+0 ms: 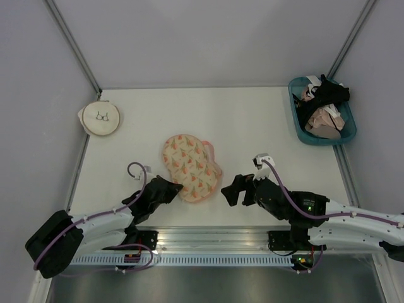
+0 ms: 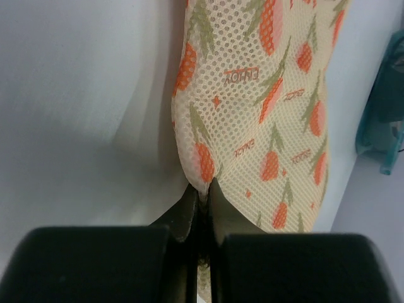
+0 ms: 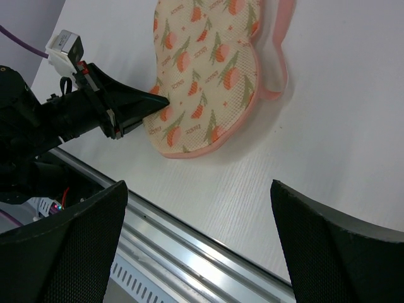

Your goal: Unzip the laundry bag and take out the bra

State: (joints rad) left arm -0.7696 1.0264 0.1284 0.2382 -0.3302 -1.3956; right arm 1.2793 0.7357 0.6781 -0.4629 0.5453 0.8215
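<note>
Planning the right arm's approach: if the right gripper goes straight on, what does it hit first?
Likely the bag, at its pink near rim. The right gripper is open and apart from it; the left gripper pinches the bag's edge further left. Height is unclear.

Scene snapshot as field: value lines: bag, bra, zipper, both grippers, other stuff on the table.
laundry bag: flat on the table, centre front
left gripper: shut on the laundry bag's near-left edge
right gripper: open, to the bag's right, not touching it
bra: not visible
zipper: cannot tell whether open
round pouch: rear left, apart from both arms
basket: rear right, black garment and beige-pink garments inside
</note>
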